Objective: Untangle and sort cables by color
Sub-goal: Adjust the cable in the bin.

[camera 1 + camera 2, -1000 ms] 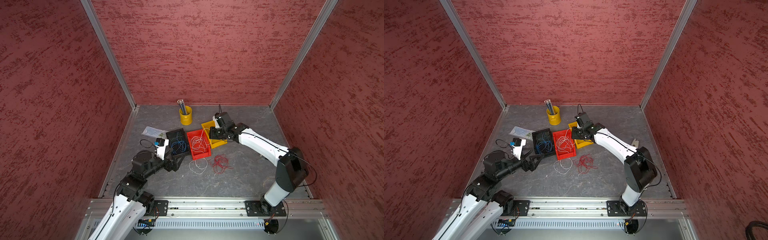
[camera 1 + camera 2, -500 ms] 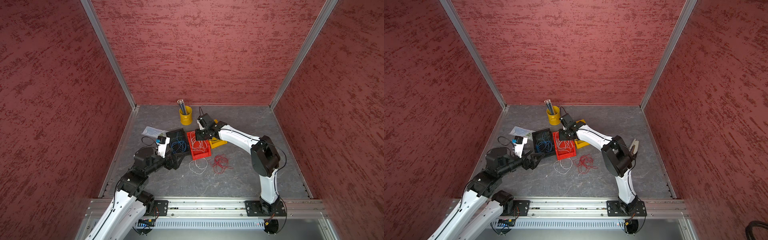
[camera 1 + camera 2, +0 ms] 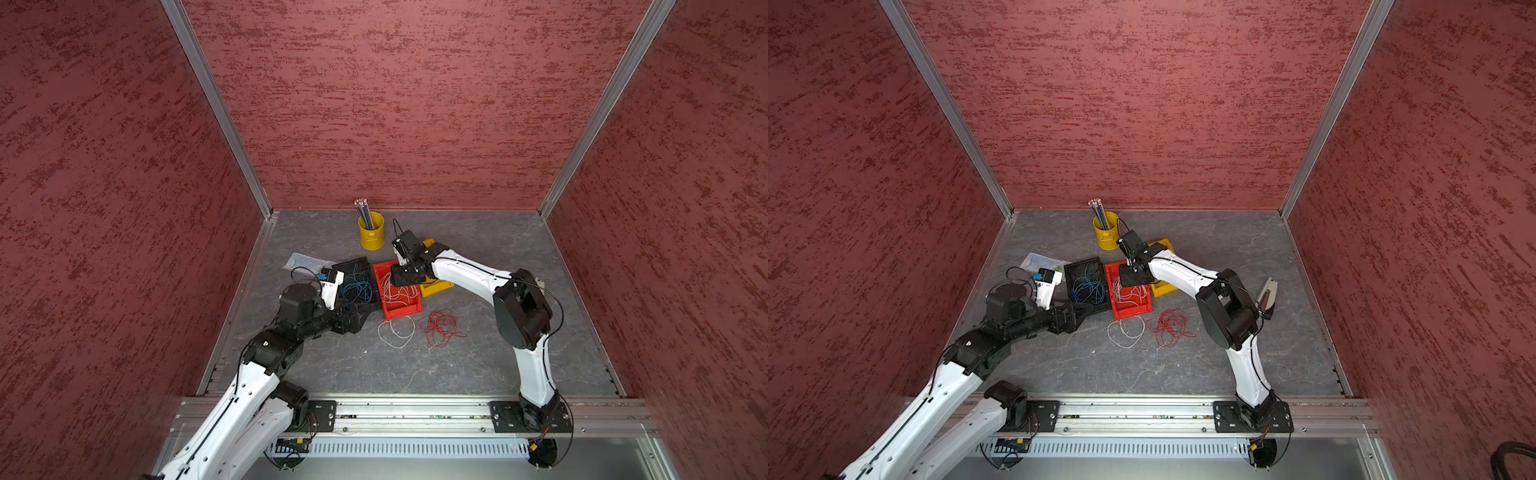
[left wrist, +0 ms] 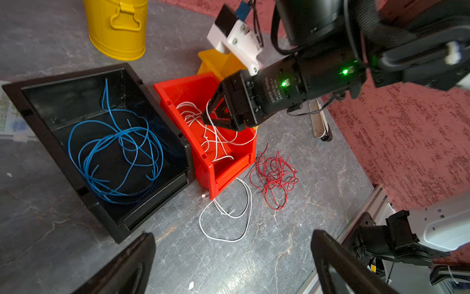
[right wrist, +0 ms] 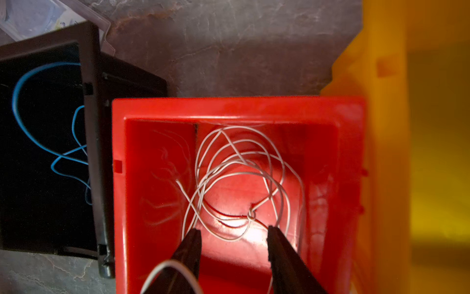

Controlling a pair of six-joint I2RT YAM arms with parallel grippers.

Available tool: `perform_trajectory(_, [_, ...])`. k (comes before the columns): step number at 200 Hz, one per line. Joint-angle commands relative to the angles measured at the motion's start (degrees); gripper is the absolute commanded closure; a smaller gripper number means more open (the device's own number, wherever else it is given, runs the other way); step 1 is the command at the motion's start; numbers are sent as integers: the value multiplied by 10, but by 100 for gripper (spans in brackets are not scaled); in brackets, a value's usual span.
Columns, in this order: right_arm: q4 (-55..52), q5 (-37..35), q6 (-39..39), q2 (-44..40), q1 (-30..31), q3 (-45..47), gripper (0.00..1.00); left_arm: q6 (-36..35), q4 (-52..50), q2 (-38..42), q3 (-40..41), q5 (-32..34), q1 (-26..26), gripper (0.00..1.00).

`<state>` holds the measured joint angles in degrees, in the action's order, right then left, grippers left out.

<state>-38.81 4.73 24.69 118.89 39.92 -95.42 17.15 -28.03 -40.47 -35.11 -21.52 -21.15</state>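
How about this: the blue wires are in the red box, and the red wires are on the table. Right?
Not quite. The blue wires are in the black box; the red box holds white wires. The red wires are on the table, as you said. The left wrist view shows it.

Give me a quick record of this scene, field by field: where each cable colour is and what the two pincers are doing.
Blue cables: in the black bin
White cables: most in the red bin, one loop on the table by its front
Red cables: tangled on the table, in no bin
Right pincer: open, over the red bin
Left pincer: open, holding nothing
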Motion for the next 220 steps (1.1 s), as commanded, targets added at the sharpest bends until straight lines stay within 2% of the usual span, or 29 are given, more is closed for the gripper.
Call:
perform_trajectory(1, [-17, -23, -15, -40, 2, -34, 46, 24, -7, -15, -25, -3, 3, 0])
perform_trajectory(45, [-35, -39, -32, -40, 1, -72, 31, 26, -10, -12, -24, -5, 3, 0])
perform_trajectory(83, [-58, -51, -54, -30, 0, -127, 2, 33, -16, -15, -20, 1, 3, 0])
perform_trajectory(118, [-66, -36, -56, -21, -12, -166, 2, 45, -6, -29, -9, -5, 3, 0])
perform_trajectory(150, [-69, -15, -49, -58, -22, -146, 2, 46, 2, -54, 9, -17, -1, 0])
perform_trajectory(177, [-73, 18, -29, -123, -32, -80, 2, 50, 16, -102, 19, -31, -34, 0])
perform_trajectory(220, [-17, 65, 28, -245, -46, 86, 2, 53, 41, -187, 18, 20, -109, 0])
